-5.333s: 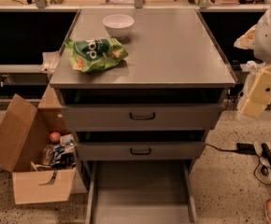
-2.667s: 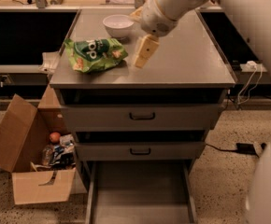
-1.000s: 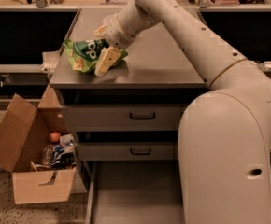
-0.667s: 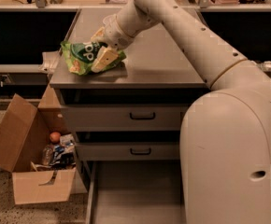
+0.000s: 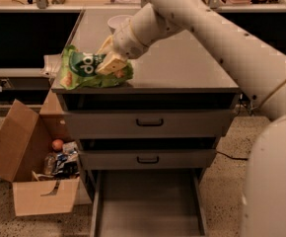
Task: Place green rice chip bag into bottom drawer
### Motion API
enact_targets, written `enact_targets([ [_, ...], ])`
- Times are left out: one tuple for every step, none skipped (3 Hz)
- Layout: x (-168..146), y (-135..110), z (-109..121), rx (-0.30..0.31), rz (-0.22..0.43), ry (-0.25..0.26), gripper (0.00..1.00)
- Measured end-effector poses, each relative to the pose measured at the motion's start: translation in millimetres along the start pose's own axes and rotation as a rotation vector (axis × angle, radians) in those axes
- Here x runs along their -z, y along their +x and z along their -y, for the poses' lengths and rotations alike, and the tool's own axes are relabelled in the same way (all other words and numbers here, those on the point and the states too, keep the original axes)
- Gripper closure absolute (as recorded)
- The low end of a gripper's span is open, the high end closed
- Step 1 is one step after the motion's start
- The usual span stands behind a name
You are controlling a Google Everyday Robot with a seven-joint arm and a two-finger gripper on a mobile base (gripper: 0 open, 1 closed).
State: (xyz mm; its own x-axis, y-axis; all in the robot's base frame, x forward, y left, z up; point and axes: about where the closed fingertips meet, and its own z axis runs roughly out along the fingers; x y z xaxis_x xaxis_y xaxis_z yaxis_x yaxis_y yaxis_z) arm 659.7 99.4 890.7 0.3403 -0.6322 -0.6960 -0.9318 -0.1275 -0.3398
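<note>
The green rice chip bag (image 5: 84, 71) sits crumpled at the front left corner of the grey cabinet top (image 5: 182, 68), its "pop" logo facing me. My gripper (image 5: 109, 62) reaches in from the right and its cream fingers (image 5: 114, 63) pinch the bag's right side. The bag's left part stands up off the surface. The bottom drawer (image 5: 148, 206) is pulled out at floor level below, its flat floor bare. The arm hides part of the bag's right end.
A white bowl (image 5: 117, 21) stands on the cabinet top behind the arm. The two upper drawers (image 5: 149, 123) (image 5: 148, 159) are shut. An open cardboard box (image 5: 32, 174) with litter stands on the floor left of the cabinet. A counter runs along the back.
The gripper came across the cabinet top from the right, reached the bag and closed on it. The bag has shifted slightly left and is bunched up higher than before.
</note>
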Motion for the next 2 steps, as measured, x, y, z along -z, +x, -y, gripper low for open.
enact_targets([
  [33, -13, -31, -0.029, 0.068, 0.032, 1.0],
  [60, -14, -60, -0.096, 0.135, 0.035, 1.0],
])
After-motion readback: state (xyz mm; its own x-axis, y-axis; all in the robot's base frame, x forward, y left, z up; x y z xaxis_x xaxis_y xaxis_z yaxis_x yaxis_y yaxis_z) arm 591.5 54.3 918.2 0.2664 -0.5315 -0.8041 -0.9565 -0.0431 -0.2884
